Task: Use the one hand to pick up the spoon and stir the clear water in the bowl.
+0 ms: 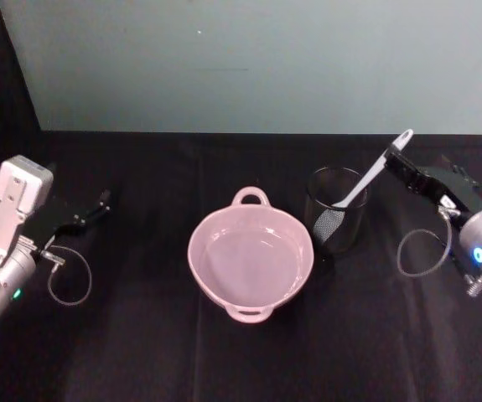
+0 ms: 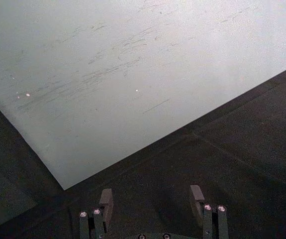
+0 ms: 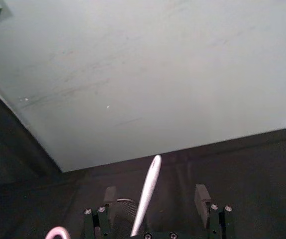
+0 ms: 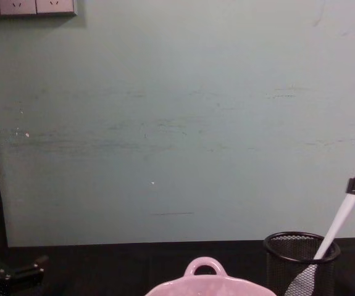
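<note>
Desk [image 1: 140, 352]: black cloth cover. Pink bowl [image 1: 251, 255] at centre, clear water inside. Black mesh cup [image 1: 336, 209] just right of bowl. White spoon [image 1: 365, 182] stands tilted in cup, blade down, handle end up between fingers of right claw [image 1: 401, 167]; fingers spread, not clamping. Left claw [image 1: 98, 205] at desk's left, spread open, well apart from bowl. No readable writing.

White arm housings carry black pincers [image 1: 98, 203], thin looped cables, glowing indicator lights.
</note>
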